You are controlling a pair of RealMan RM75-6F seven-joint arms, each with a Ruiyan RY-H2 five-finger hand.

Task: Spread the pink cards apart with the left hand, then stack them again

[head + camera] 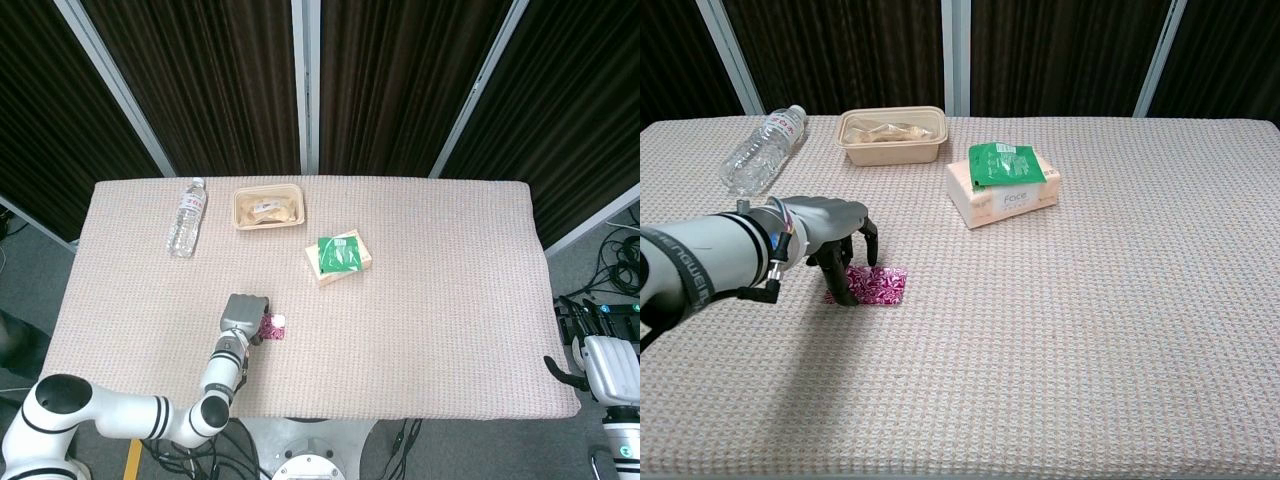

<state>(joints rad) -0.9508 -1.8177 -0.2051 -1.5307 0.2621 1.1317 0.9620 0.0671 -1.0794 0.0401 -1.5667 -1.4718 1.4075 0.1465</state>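
Note:
The pink patterned cards (877, 284) lie flat on the woven tablecloth, left of centre, and show as a small pink patch (274, 326) in the head view. My left hand (835, 240) arches over their left edge, dark fingertips (843, 291) pressing down on the cards. From above, the left hand (245, 316) covers most of the cards. My right hand (600, 367) hangs off the table's right front corner, well away from the cards; how its fingers lie is not visible.
A clear water bottle (761, 149) lies on its side at the back left. A beige food tray (891, 134) sits behind the cards. A tissue box with a green packet on top (1003, 183) stands right of centre.

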